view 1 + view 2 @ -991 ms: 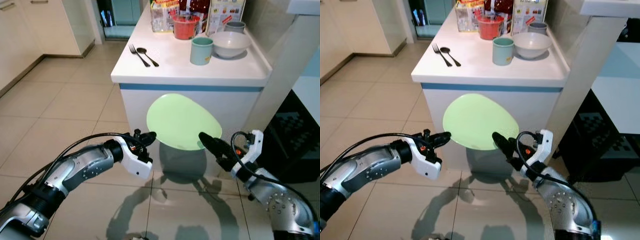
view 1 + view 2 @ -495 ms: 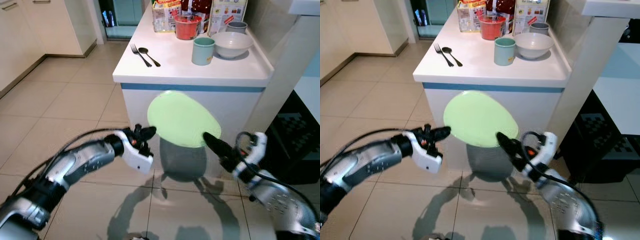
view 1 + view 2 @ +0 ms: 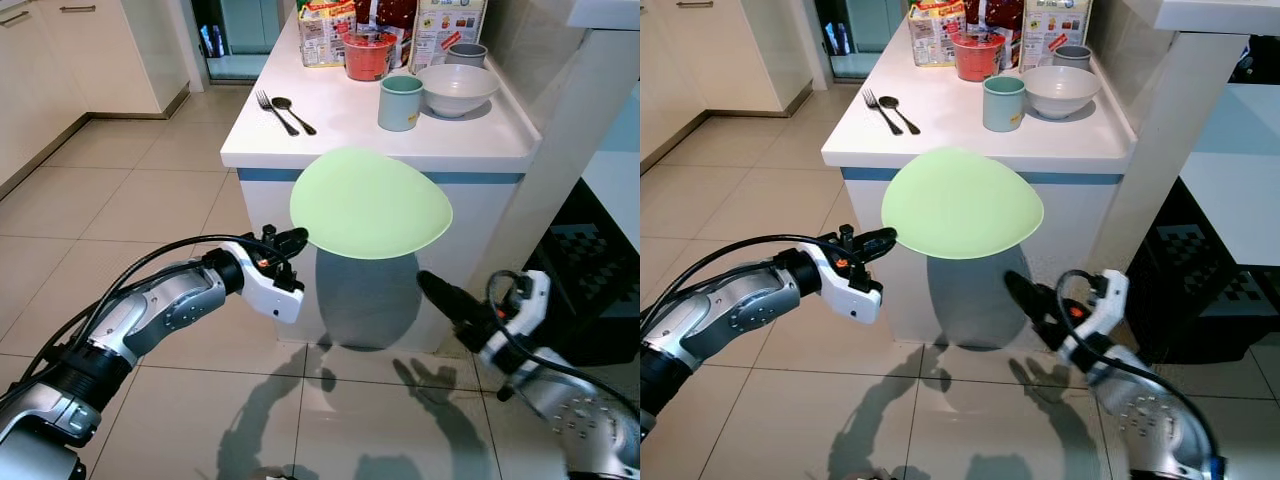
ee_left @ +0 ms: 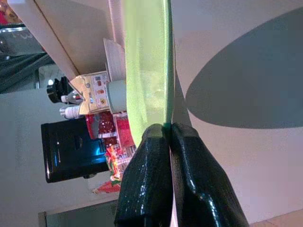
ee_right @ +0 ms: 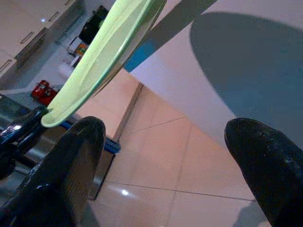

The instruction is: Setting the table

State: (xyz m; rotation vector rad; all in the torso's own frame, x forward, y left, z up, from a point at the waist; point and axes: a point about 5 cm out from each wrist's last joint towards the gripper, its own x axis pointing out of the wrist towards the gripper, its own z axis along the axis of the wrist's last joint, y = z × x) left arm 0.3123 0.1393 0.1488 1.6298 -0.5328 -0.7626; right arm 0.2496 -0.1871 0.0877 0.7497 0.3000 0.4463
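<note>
A light green plate (image 3: 370, 203) hangs in the air in front of the white counter (image 3: 330, 130), about level with its front edge. My left gripper (image 3: 292, 238) is shut on the plate's left rim; in the left wrist view the fingers (image 4: 163, 135) pinch the thin green edge (image 4: 144, 71). My right gripper (image 3: 436, 290) is open, below and to the right of the plate, apart from it. The right wrist view shows the plate nearly edge-on at the upper left, and floor and counter face between two spread fingertips (image 5: 78, 142).
On the counter lie a fork (image 3: 277, 111) and spoon (image 3: 295, 113) at the left, a green mug (image 3: 400, 102), a white bowl (image 3: 459, 87), a red container (image 3: 369, 55) and cartons behind. A black crate (image 3: 600, 290) stands on the tiled floor to the right.
The plate has risen from in front of the counter's face to the height of its top edge, held by the left gripper. The right gripper has let go and stayed at about the same height, now below it.
</note>
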